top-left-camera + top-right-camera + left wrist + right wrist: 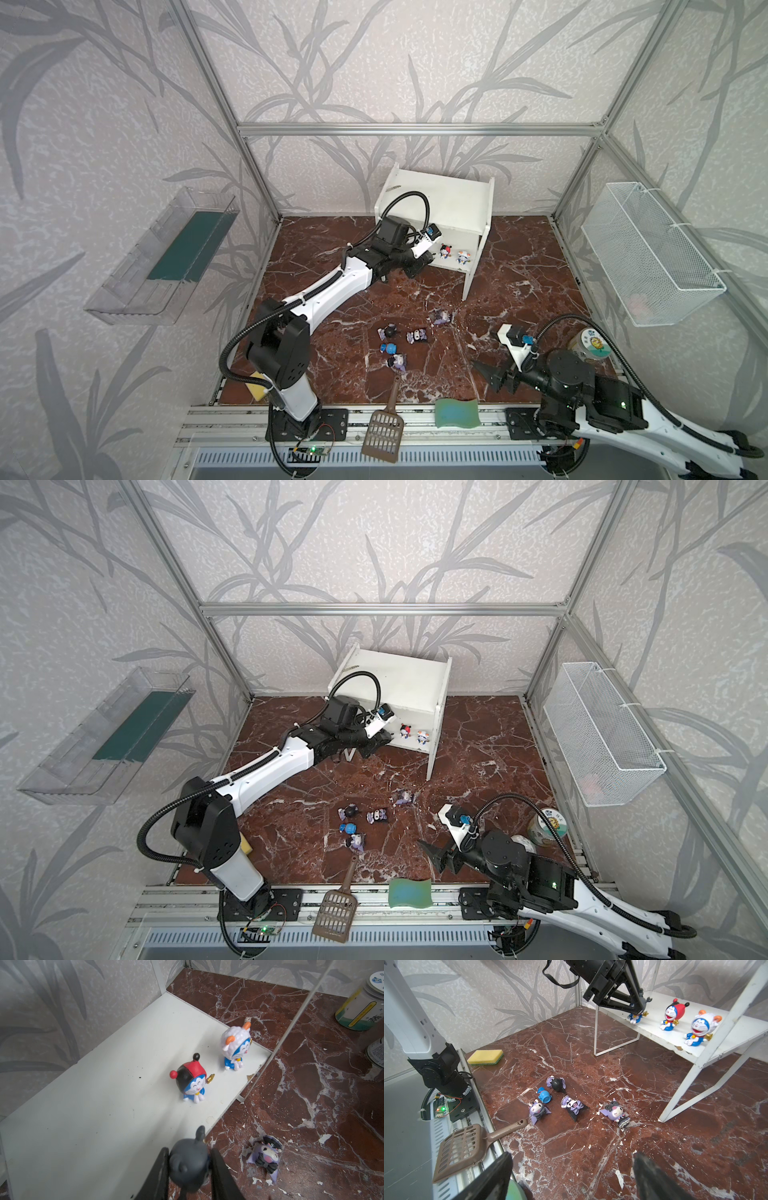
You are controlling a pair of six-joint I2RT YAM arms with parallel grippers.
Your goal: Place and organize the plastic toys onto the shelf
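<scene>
Placing step: the left gripper [640,1003], closed on a grey-headed toy [188,1164], holds it at the lower board of the shelf [93,1105], 9 o'clock of the red-capped toy [445,250]. Next, probably: set it upright and release. The right gripper [490,374] hangs wide open, empty.

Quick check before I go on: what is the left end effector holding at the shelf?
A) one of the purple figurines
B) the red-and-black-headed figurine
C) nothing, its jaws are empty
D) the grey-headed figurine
D: the left end effector is shut on the grey-headed figurine at the lower board of the shelf, while the red-and-black-headed figurine stands free on that board.
</scene>
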